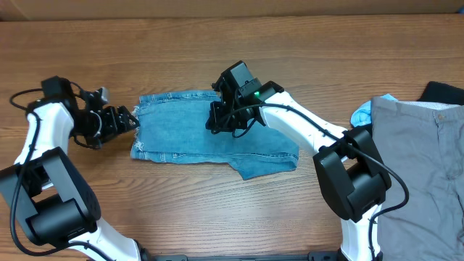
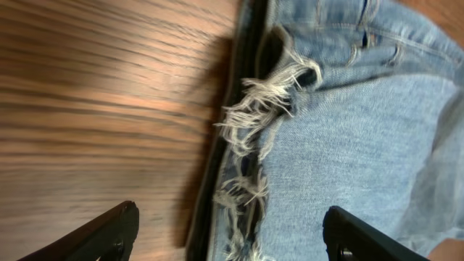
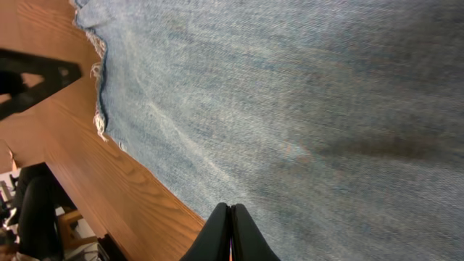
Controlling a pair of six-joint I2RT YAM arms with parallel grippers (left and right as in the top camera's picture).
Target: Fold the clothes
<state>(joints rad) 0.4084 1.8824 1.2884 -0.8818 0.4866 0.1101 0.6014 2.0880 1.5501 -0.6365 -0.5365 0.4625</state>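
Two arms on this one. Up close, the left gripper (image 2: 228, 217) has its jaws spread wide with nothing between them, hanging right over the frayed hem (image 2: 254, 123) of the jeans (image 2: 348, 145), where the denim meets the wooden surface (image 2: 94, 109). The right gripper (image 3: 230, 217) is pressed together and empty as far as I can see, tip down over the middle of the denim. Can't tell if it actually touches the cloth. The jeans lie folded into a rough rectangle mid-surface, between both arms. Further out on the right side sit grey trousers (image 1: 420, 167), with a pale-blue garment (image 1: 362, 112) and a black one (image 1: 444, 91) peeking out just beside them.
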